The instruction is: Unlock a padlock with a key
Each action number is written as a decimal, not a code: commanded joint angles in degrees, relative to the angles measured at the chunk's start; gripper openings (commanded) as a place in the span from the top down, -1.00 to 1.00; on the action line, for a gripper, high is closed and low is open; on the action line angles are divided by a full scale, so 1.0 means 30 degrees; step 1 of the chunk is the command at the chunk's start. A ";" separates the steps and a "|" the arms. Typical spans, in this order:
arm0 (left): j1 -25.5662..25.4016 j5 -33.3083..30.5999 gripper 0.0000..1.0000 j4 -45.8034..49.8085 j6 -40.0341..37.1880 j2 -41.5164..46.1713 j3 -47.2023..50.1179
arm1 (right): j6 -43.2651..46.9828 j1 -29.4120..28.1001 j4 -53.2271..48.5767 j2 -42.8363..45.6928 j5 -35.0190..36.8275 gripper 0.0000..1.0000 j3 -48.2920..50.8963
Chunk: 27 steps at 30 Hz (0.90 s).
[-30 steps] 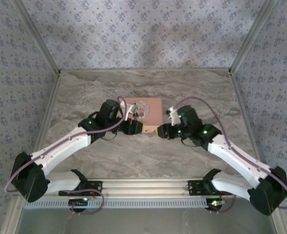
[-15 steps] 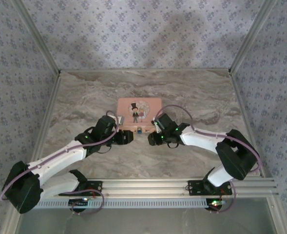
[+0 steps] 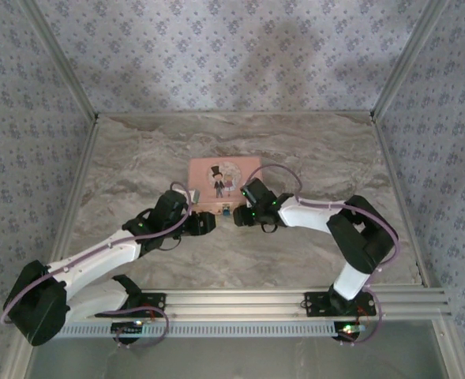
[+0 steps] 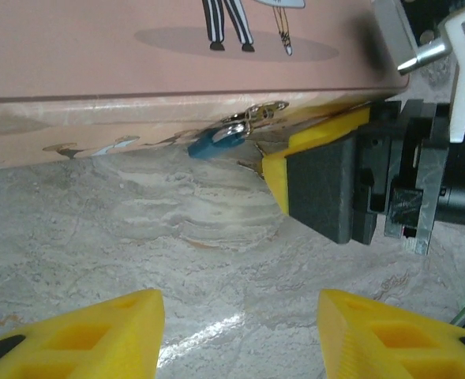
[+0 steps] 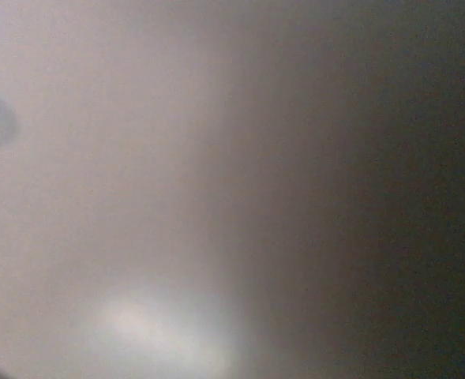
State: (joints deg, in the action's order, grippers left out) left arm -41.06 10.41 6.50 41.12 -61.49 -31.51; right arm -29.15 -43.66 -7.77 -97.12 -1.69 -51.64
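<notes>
A pink cartoon-printed tin (image 3: 224,180) sits mid-table. The tiny bluish padlock (image 3: 227,212) hangs at its front clasp, and in the left wrist view the padlock (image 4: 211,145) dangles below the tin's front wall (image 4: 98,118). My left gripper (image 3: 210,223) is raised above the table just left of the padlock. Its yellow fingertips (image 4: 98,332) stand open over bare marble, short of the lock. My right gripper (image 3: 239,218) is close on the padlock's right, and one of its yellow fingers (image 4: 275,169) almost touches the tin. The right wrist view is a grey blur. The key is hidden.
Patterned walls (image 3: 232,55) close the table on three sides, and an aluminium rail (image 3: 240,304) runs along the near edge. The right arm's elbow (image 3: 362,233) folds high at the right. Open marble (image 3: 137,158) surrounds the tin.
The left arm drew back off the tin's lid to its front. The right arm folded and brought its gripper left, up to the padlock.
</notes>
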 commanded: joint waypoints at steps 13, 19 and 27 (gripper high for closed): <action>-0.0142 -0.0317 -0.07 -0.0968 0.0670 0.1003 0.0845 | -0.2726 -0.0710 -0.2268 -0.2141 0.2426 0.28 -0.1350; -0.0098 -0.0505 -0.06 -0.1024 0.0806 0.1389 0.1097 | -0.3308 -0.1200 -0.3555 -0.2677 0.2681 0.34 -0.1571; -0.0098 -0.0513 -0.06 -0.1197 0.0826 0.1426 0.1135 | -0.4005 -0.1845 -0.3941 -0.2667 0.2720 0.33 -0.0783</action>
State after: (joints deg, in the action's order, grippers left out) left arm -41.06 9.56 4.21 43.18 -58.17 -27.88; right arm -38.41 -47.90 -14.22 -102.06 9.30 -56.80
